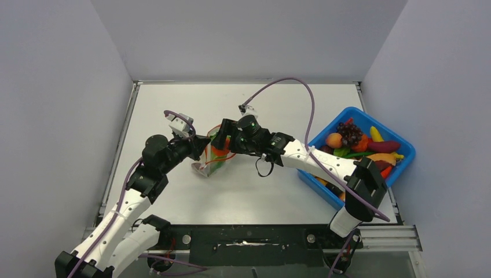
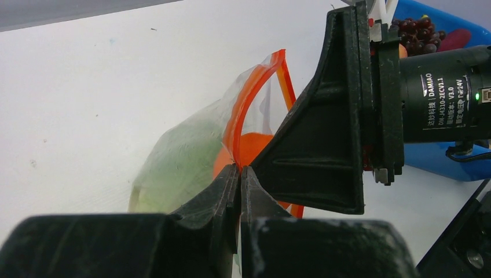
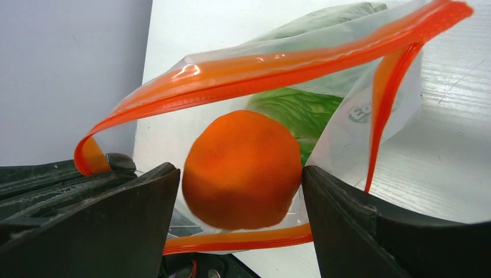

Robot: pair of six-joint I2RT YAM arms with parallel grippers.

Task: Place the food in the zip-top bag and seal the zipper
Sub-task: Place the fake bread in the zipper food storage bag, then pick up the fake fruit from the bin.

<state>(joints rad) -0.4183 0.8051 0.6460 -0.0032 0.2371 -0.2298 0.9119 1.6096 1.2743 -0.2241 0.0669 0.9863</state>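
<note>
My left claw (image 2: 239,172) clamps the zipper (image 3: 260,72); my right claw (image 3: 238,174), open, flanks the orange (image 3: 243,156). Withdrawal could snag the zip-top bag (image 2: 179,156), spilling it.

Orange pc (image 3: 243,174) in open zip-top bag (image 3: 399,98) w/ lettuce (image 3: 295,110), btwn wide-apart gripper (image 3: 238,169) jaws.
</note>
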